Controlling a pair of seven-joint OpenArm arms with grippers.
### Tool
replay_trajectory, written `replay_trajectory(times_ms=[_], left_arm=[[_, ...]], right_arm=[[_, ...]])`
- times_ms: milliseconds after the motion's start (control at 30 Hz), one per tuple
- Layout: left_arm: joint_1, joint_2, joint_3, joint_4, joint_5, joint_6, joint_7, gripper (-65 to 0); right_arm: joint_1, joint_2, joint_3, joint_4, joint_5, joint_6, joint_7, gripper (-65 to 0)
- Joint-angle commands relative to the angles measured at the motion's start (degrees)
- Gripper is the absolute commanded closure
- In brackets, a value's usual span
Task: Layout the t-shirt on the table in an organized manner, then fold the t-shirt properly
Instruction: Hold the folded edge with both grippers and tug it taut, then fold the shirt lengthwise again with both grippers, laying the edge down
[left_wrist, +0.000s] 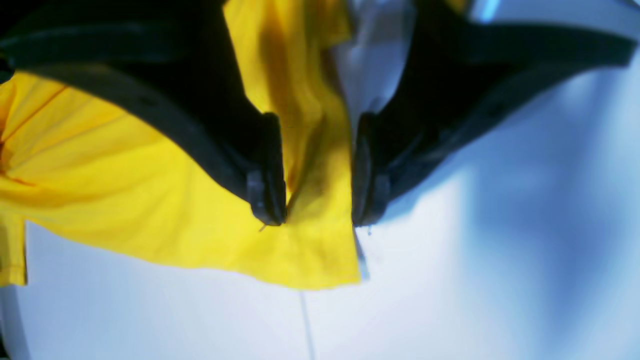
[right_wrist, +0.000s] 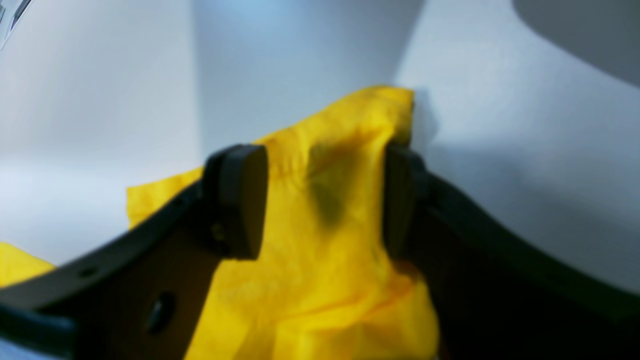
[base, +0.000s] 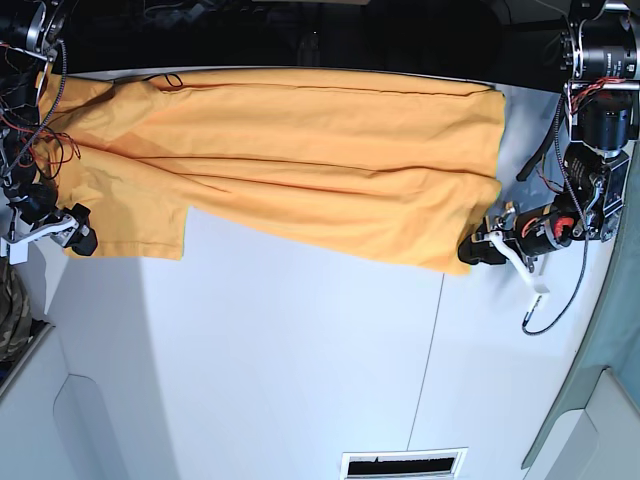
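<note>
The orange-yellow t-shirt (base: 300, 160) lies spread lengthwise along the far side of the white table (base: 300, 350), plain side up, with long creases. At the shirt's right lower corner my left gripper (base: 478, 250) stands low. In the left wrist view the left gripper (left_wrist: 317, 220) is open, its fingertips (left_wrist: 267, 205) down on the t-shirt (left_wrist: 150, 200) with a strip of cloth lying loose between them. My right gripper (base: 80, 240) is at the sleeve on the left. Seen from the right wrist, the right gripper (right_wrist: 320, 165) is open around a raised bunch of t-shirt (right_wrist: 325, 260).
Thin dark seam lines cross the table (left_wrist: 450, 300). A slotted vent (base: 400, 465) sits at the near edge. Loose red and black wires (base: 40, 130) hang by the right arm's base at far left. The left arm's body and cables (base: 580, 200) stand at the right edge.
</note>
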Motion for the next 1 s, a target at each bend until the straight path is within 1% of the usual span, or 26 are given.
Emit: replay_trajectory(times_ms=[0,33,67,100,133,167,200,267,300,367,400,467,533,600,667,767,900,967], left_arm=[[-0.9,-0.3,-0.2,0.4,0.1,-1.2,0.1,-25.5],[-0.9,-0.1,-0.2,0.4,0.2,-2.3,-0.1,-24.1],[-0.9,0.1,-0.2,0.4,0.2,-2.4,-0.3,-19.2],[-0.9,0.3,-0.2,0.4,0.2,-2.4,-0.3,-12.0],[-0.9,0.5,-0.2,0.4,0.4,-2.4,-0.3,-3.6],[-0.9,0.6,-0.2,0.4,0.5,-2.4,-0.3,0.0],[-0.9,0.7,-0.2,0.4,0.5,-2.4,-0.2,0.0],[-0.9,0.6,-0.2,0.6,0.5,-2.4,-0.2,0.0],[-0.9,0.4,-0.2,1.0,0.1,-2.4,0.0,0.0],[-0.9,-0.3,-0.2,2.5,-2.4,-2.4,3.0,0.0],[-0.9,-0.8,-0.2,3.7,-4.8,-2.4,5.1,0.0],[-0.8,-2.2,-0.2,6.3,-10.1,-2.4,9.4,0.0],[-0.4,-4.0,-0.2,9.4,-14.0,-2.4,12.7,0.0],[1.0,-6.2,-0.2,13.7,-16.6,-2.4,14.4,0.0],[3.4,-8.7,-0.2,18.7,-18.2,-2.4,14.9,0.0],[7.7,-12.3,-0.2,25.8,-21.2,-2.4,16.7,0.0],[12.9,-16.2,-0.2,33.1,-27.7,-2.4,21.1,0.0],[15.1,-17.8,-0.2,36.0,-28.0,-2.4,22.1,0.0]], right_arm=[[0.3,0.2,-0.3,0.1,-1.3,0.5,-3.2,-35.1],[0.3,0.0,-0.3,0.1,-1.3,1.1,-3.7,-35.0],[0.4,-0.1,-0.3,0.1,-1.3,1.2,-4.5,-34.9],[0.5,-0.2,-0.3,0.1,-1.3,1.2,-5.0,-34.3],[0.5,-0.2,-0.4,0.1,-1.3,1.2,-5.1,-31.4],[0.4,-0.2,-0.5,0.2,-1.3,1.2,-5.1,-26.3],[0.4,-0.1,-0.5,0.2,-1.3,1.2,-5.1,-19.3],[0.5,-0.1,-0.5,0.3,-1.3,1.2,-5.1,-3.1],[0.4,-0.1,-0.5,0.7,-1.0,1.2,-5.1,0.0],[0.4,0.1,-0.5,2.3,0.1,1.2,-5.6,0.0],[0.4,0.4,-0.5,3.4,0.6,1.2,-6.3,0.0],[0.4,1.3,-0.5,6.5,2.2,1.2,-9.5,0.0],[0.0,2.3,-0.5,10.7,4.5,1.2,-13.6,0.0],[-1.2,3.3,-0.4,15.7,7.0,1.2,-17.7,0.0],[-3.4,4.5,-0.3,21.5,9.0,1.2,-20.8,0.0],[-7.9,6.4,-0.3,30.4,9.5,0.8,-22.5,0.0],[-14.2,9.8,-0.3,38.7,10.5,0.8,-22.8,0.0],[-17.2,11.8,-0.3,41.4,11.0,0.8,-23.1,0.0]])
